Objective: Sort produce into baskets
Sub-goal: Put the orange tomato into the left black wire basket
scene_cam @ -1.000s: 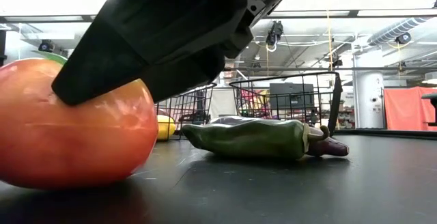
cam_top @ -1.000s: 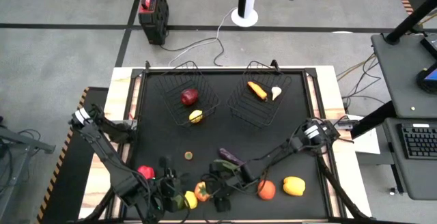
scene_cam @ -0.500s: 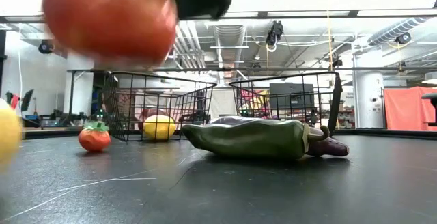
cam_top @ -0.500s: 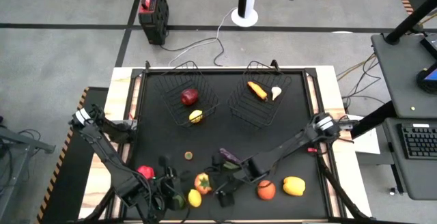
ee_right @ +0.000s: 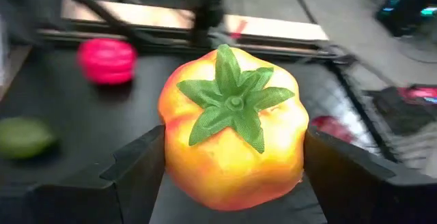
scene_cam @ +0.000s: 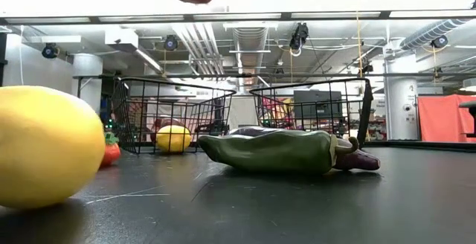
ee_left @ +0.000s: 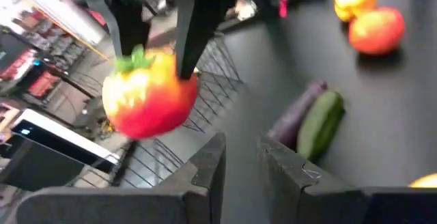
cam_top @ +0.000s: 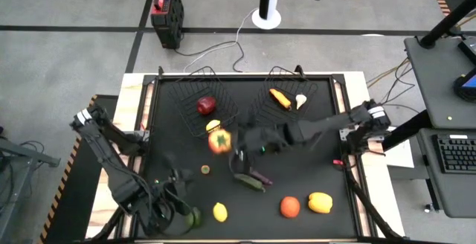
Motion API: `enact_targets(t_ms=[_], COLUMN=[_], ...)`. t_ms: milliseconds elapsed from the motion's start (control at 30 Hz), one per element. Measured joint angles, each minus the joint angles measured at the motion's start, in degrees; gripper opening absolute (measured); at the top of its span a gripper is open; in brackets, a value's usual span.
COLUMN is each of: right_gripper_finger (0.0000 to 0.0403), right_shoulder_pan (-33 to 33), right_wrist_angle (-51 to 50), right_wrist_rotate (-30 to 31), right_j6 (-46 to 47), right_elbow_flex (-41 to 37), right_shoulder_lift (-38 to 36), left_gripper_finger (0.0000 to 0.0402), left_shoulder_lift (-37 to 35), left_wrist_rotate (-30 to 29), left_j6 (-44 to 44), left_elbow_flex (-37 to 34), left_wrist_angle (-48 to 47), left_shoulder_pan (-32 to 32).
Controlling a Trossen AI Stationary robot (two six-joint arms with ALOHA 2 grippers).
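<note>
My right gripper (cam_top: 229, 144) is shut on an orange-red pepper (ee_right: 232, 149) with a green stem, high over the mat just in front of the left basket (cam_top: 195, 95). That basket holds a red apple (cam_top: 206, 105) and a yellow lemon (cam_top: 213, 126). The right basket (cam_top: 262, 114) holds a carrot (cam_top: 280, 97) and a garlic (cam_top: 300, 101). My left gripper (ee_left: 242, 149) hovers open and empty near the table's near left corner. A cucumber (scene_cam: 268, 152) and an eggplant (cam_top: 256, 175) lie side by side mid-mat. My right gripper pinches the pepper's two opposite sides (ee_right: 167, 162) between its two fingers (ee_right: 136, 169), the stem end facing back toward the wrist. The fingers come slanting down from the table's right. The pepper hangs lifted clear of the mat.
Near the front edge lie a yellow lemon (cam_top: 220, 212), an orange-red apple (cam_top: 290, 207), a yellow pepper (cam_top: 320, 201) and a green fruit (cam_top: 195, 216). A small red and green fruit (cam_top: 205, 170) sits mid-mat. A pink-red fruit (ee_right: 106, 60) shows near my left arm.
My right gripper has lifted the orange-red pepper off the mat at the near edge and carried it up and toward the far edge, close to the left basket. My left gripper has risen a little. The yellow lemon at the near edge has shifted slightly toward the right.
</note>
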Motion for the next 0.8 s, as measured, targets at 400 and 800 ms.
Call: enact_targets(t_ms=[400,800], right_gripper_finger=[0.0303,0.0304], right_shoulder_pan=[-16.9,-23.8], right_wrist_angle=[11.2,19.5], right_wrist_rotate=[-3.7,-12.6], right_j6=[4.7,8.6], right_elbow_flex=[0.5,1.3], right_shoulder_lift=[3.9,9.2], left_gripper_finger=[0.004,0.0036], left_shoulder_lift=[-11.0,-13.5], left_wrist_rotate=[-9.7,-12.2], left_j6=[-5.4,-6.2], left_elbow_flex=[-2.4,-3.7], left_wrist_angle=[-0.8,-1.6], left_shoulder_pan=[0.0,0.0])
